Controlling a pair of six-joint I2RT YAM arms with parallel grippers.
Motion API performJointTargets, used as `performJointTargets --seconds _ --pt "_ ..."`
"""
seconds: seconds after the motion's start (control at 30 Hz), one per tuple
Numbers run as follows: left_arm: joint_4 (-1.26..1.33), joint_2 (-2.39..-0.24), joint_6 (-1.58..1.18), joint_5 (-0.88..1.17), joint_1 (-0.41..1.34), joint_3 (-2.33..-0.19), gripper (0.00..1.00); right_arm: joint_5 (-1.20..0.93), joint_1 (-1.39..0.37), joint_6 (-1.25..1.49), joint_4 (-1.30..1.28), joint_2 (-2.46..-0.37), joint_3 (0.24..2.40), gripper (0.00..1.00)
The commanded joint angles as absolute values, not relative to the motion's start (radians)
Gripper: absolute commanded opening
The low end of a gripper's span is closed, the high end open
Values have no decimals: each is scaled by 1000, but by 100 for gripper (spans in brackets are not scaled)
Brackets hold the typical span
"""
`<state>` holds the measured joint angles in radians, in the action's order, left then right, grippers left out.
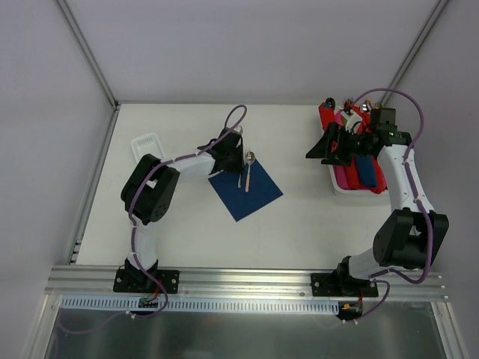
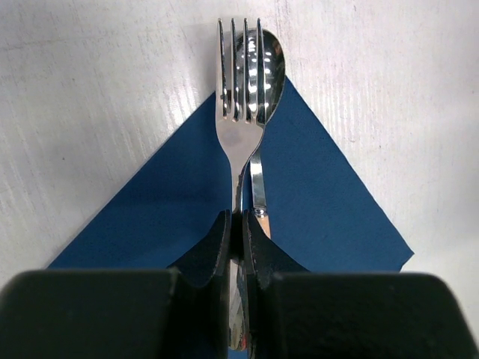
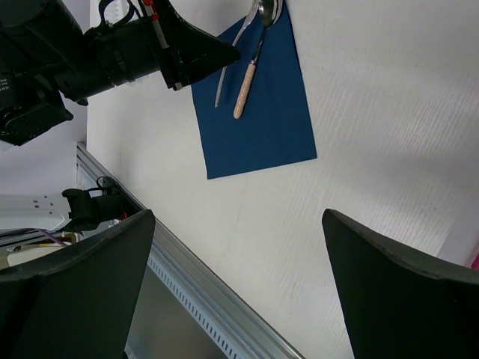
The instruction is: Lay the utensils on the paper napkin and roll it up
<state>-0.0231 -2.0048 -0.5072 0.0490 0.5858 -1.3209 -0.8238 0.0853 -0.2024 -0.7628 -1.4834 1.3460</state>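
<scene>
**Entry: cutlery roll, second piece going down**

- Paper napkin (image 1: 251, 196): navy square, flat and unrolled, about mid-bench, with one corner toward the far edge.
- Spoon (image 3: 245, 86): tan handle lying on the napkin along its diagonal. The bowl reaches past the far corner over bare bench (image 2: 90, 90).
- Fork (image 2: 238, 112): lined up over the spoon, its tines overlapping the bowl in the left wrist view (you cannot tell whether it is resting on the paper yet).
- Left gripper (image 2: 241, 221): jaws pinched narrow on the fork's handle, above the middle of the napkin.
- Right gripper (image 3: 236, 224): jaws spread wide and holding nothing, out by the tray (image 1: 346, 190) near the right edge.

Step in hand, as you may judge it: laying the second utensil beside the first, with rolling not yet begun.

The next move calls for you to settle the fork flat alongside the spoon. Part the left jaws only a little, then lift straight off so neither piece skids. After that, take up a side corner of the napkin and fold it over both handles (thin paper, so go gently).
</scene>
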Motion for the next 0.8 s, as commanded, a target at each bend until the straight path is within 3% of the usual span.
performJointTargets --seconds 0.0,0.77 --pt "-28 -2002 -528 64 601 -1361 2 -835 83 -210 -750 -1474 1345 99" --pt "-46 -2036 -540 91 606 -1385 20 -834 83 -210 -750 -1473 1339 99"
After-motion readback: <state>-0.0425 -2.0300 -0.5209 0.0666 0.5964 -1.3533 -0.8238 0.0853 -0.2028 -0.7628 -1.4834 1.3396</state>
